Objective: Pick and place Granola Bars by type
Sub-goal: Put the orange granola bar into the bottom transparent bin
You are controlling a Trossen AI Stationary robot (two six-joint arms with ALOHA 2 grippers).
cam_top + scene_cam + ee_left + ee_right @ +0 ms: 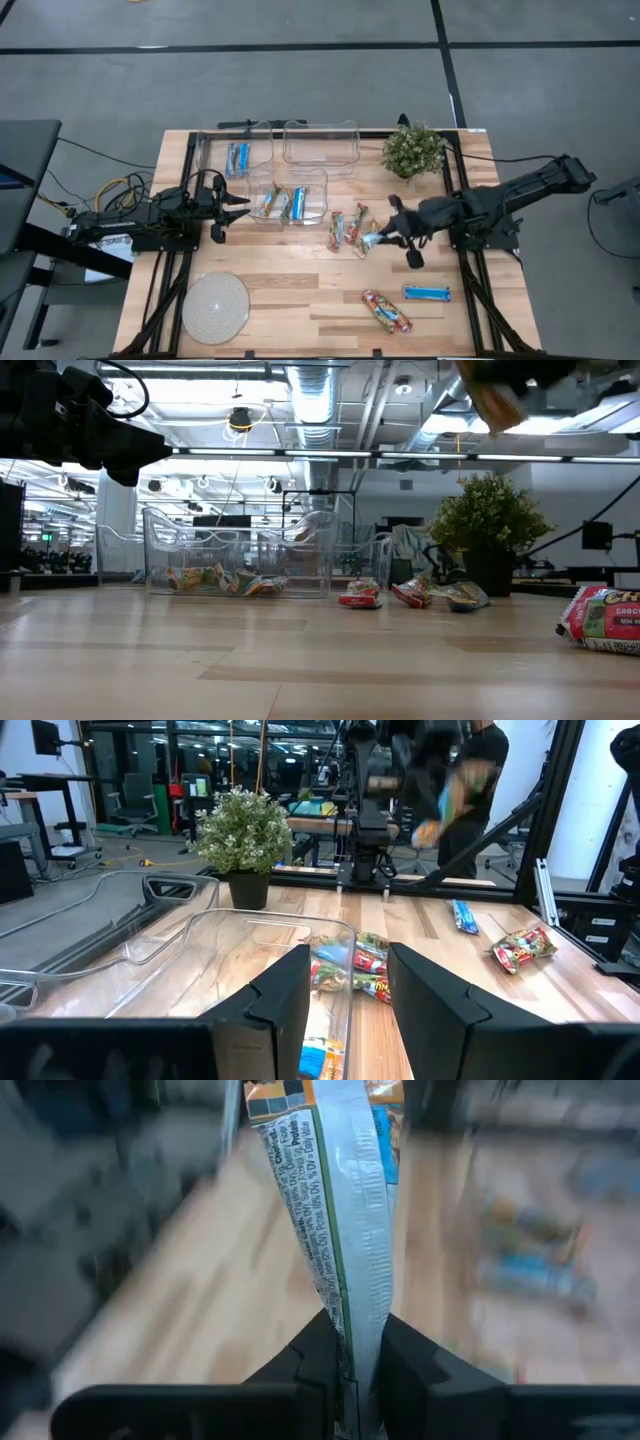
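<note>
Gripping silvery bar [345,1200]: right gripper [392,240] clenched, raised mid-table; left gripper [232,205] released beside bin [318,180] edge

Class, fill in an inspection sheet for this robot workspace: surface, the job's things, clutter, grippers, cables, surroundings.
Surface: wooden slat table, bare patches visible.
Job's things: granola bars in two of three clear bins; loose bars mid-table; a blue bar and a multicoloured bar near the front edge.
Clutter: potted plant; round pale disc.
Grippers: left gripper open, empty, beside the bins; right gripper shut on a silvery bar, fingers pinching its end.
Cables: bundle off the table's left edge.
Surroundings: grey floor; office room behind; a person beyond the table, in the left wrist view.
</note>
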